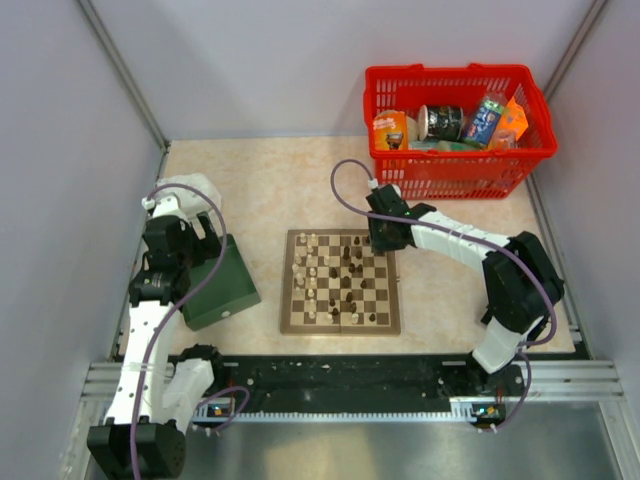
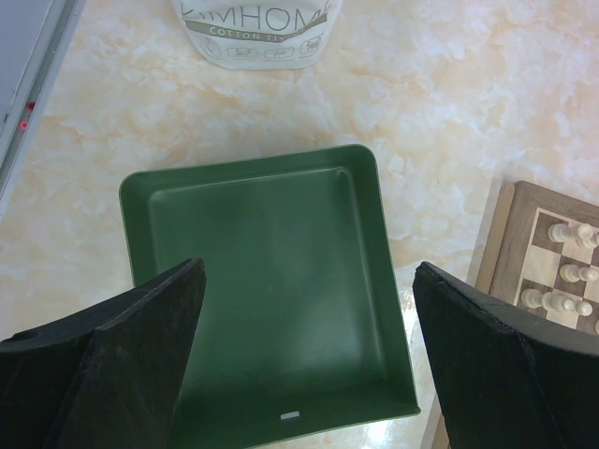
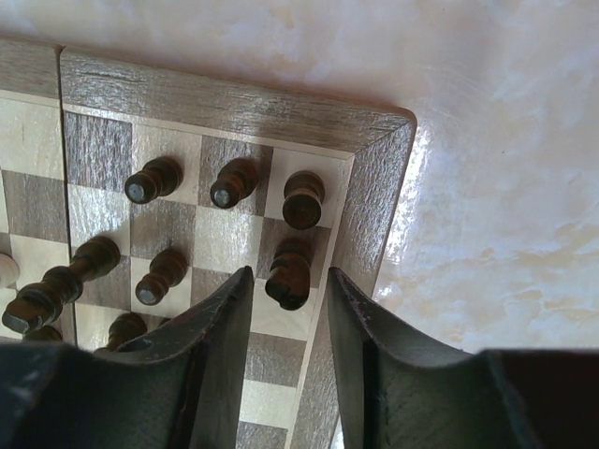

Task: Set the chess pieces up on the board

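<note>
**Fingers on the right slightly apart at a dark piece, left pair spread wide over the green box**

My right fingers sit low over the far right corner of the board. There is a narrow gap between them. One dark piece stands upright on a square against the board's right border, just past the tips and in line with that gap. I see a sliver of board on either side of it, so the fingers are not clamped on it. Beyond it, three more dark pieces stand in the row nearest the border. Others stand on squares to the left of the fingers.

My left fingers are as far apart as I see them go and carry nothing. They hang above the dark green box, which lies on the worktop just left of the board. A white bag with printed lettering lies beyond the box.

From overhead, the board lies in the middle of the worktop between the two arms. The cream pieces are gathered along its left columns. The dark ones are spread over the middle and right squares. A red basket of packets and cans stands at the far right corner, well apart from the board.
</note>
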